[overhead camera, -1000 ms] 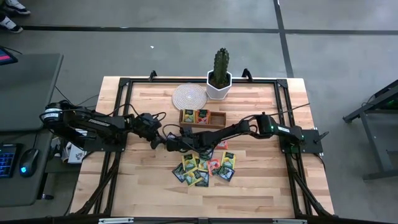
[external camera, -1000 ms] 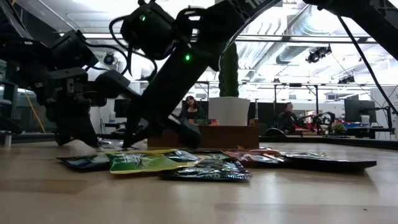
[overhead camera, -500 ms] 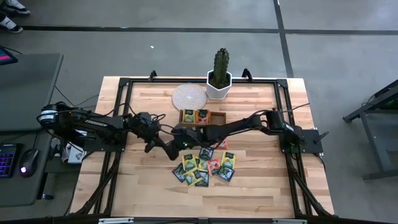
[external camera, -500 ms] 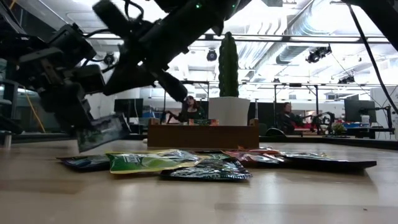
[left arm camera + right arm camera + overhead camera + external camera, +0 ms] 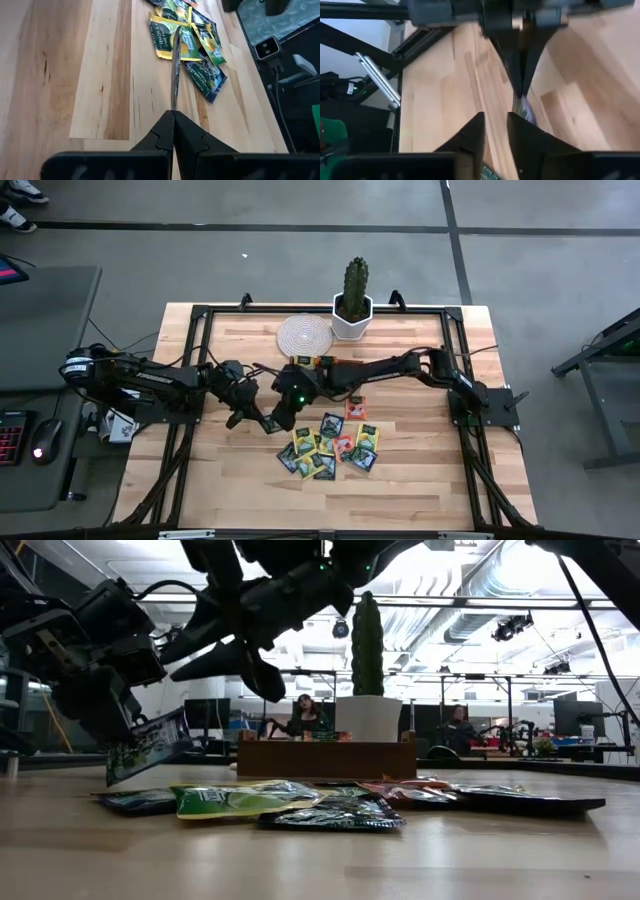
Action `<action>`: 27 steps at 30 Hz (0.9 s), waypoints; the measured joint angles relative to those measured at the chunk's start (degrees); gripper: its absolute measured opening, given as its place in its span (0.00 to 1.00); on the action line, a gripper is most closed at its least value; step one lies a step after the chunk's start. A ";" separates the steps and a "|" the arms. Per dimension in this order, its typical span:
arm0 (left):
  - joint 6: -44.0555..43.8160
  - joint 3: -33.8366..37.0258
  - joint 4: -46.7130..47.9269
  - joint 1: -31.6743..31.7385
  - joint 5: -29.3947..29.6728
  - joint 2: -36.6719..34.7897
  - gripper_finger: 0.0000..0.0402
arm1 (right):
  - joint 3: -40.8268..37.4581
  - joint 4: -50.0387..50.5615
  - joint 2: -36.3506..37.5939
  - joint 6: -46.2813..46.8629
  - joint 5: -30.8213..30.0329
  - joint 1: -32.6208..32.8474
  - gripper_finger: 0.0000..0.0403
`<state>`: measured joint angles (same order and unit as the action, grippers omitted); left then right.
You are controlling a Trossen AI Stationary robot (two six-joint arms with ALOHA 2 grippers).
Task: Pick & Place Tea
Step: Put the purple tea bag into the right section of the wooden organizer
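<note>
My left gripper (image 5: 247,412) is shut on a dark green tea packet (image 5: 148,745) left of the loose pile of tea packets (image 5: 330,445) on the table. In the left wrist view the packet (image 5: 174,70) shows edge-on. My right gripper (image 5: 245,668) hangs open above and just right of it, with nothing between its fingers (image 5: 495,131). Its wrist view looks at the left gripper and the packet (image 5: 522,107). Behind the pile stands the brown wooden tray (image 5: 325,368) with packets in it. My left gripper pinches one edge of the dark packet (image 5: 173,105) between its two fingertips. The fingers come from the table's left, slanting down. The packet stands on edge, tilted, reaching out ahead of and below the fingers. Whether its lowest corner (image 5: 110,780) touches the table, I cannot tell.
A cactus in a white pot (image 5: 352,305) and a round woven mat (image 5: 303,335) stand at the far edge behind the tray. One orange-red packet (image 5: 356,410) lies apart between tray and pile. Bare wood lies toward the near edge and the left.
My right gripper has risen from beside the left gripper near the table, rolled, and opened. The dark packet stays in my left gripper, which has rolled its wrist, so the packet now stands more upright than half a second ago.
</note>
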<state>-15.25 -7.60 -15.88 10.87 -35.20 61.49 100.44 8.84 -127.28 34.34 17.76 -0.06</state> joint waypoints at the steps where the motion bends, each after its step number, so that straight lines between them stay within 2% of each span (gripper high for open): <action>1: 0.00 0.00 -0.01 0.00 0.00 0.00 0.00 | 0.00 -0.13 0.00 -0.80 0.26 -0.27 0.25; 7: 0.00 0.00 -0.24 0.00 0.08 0.00 0.00 | 0.00 1.22 -0.13 -3.36 2.14 -1.37 0.43; 12: 0.00 -0.02 -0.90 0.00 -0.03 0.00 0.00 | 0.00 2.87 -0.33 -4.05 2.31 -1.55 0.51; 18: 0.04 -2.03 -1.17 0.00 -0.23 -0.02 0.00 | 0.00 4.06 -0.33 -4.91 2.07 -1.44 0.51; 27: 1.10 -5.46 -0.57 0.00 -0.34 -0.02 0.00 | 0.00 6.38 -0.33 -4.58 1.88 -1.40 0.43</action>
<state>-14.14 -13.06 -16.45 10.87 -35.54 61.47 100.44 15.22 -127.61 29.76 19.64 -1.45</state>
